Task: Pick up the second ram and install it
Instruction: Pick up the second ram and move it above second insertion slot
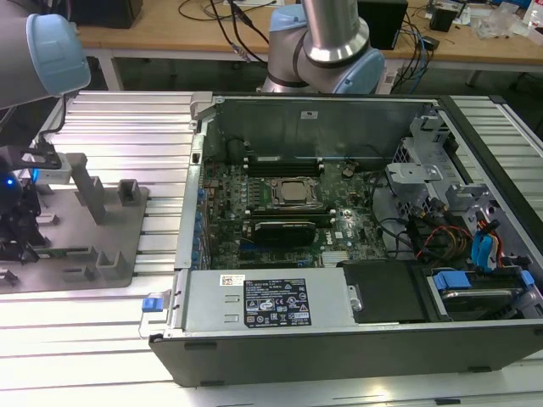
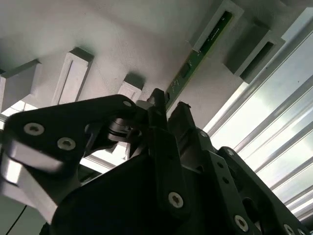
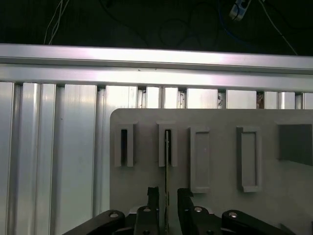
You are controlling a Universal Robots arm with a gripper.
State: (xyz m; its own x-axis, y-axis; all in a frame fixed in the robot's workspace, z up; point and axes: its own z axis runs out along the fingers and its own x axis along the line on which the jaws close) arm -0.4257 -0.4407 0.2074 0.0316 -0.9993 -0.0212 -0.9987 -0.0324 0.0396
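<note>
The second ram is a thin green board standing on edge in a slotted holder of the grey fixture plate. In the second wrist view the ram runs from its holder down between my fingertips. My gripper is open, with one black finger on each side of the ram and a small gap to the board on both sides. In the exterior view my gripper hangs over the fixture plate at the exterior view's left.
An open computer case lies to the exterior view's right of the plate, with its motherboard, silver processor and dark memory slots exposed. Other grey holders stand on the plate. Ribbed aluminium table surrounds it.
</note>
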